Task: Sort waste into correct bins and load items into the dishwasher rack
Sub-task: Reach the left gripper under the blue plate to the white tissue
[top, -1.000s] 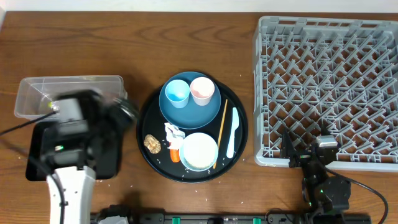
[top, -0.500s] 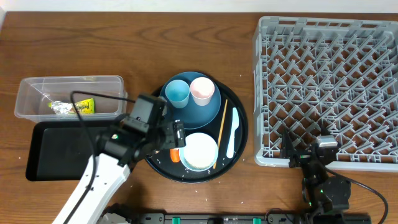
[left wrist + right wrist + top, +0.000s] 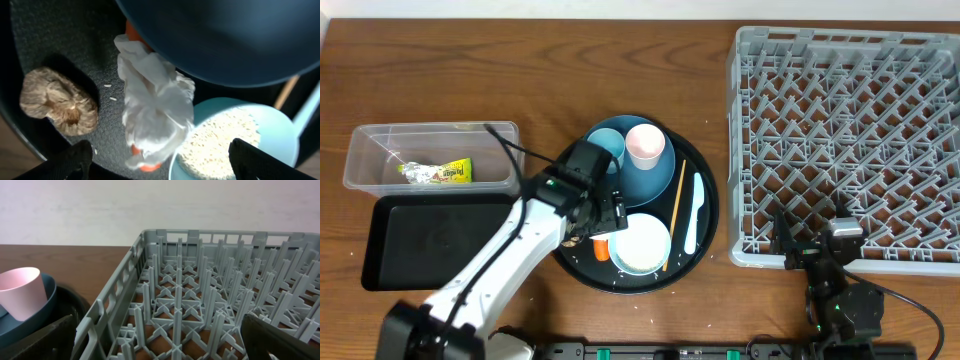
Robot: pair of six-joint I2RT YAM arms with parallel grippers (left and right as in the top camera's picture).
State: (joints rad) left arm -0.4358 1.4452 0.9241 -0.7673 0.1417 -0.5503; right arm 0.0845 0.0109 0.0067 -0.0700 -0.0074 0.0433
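White tissue point(image 3: 155, 115) lies crumpled on the round black tray point(image 3: 65, 35), between the brown food lump point(image 3: 60, 102) and the white bowl point(image 3: 272, 127). The left tool point(image 3: 160, 150) hangs over it, released, grasping nothing. The right tool point(image 3: 160, 342) is released too, beside the dishwasher rack point(image 3: 200, 295).

Overhead straight down; left wrist close over round tray point(image 3: 60, 30); right wrist toward rack point(image 3: 200, 295).

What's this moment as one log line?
left gripper open over white tissue | right gripper open beside dishwasher rack | snack wrapper, crumpled foil in clear tub
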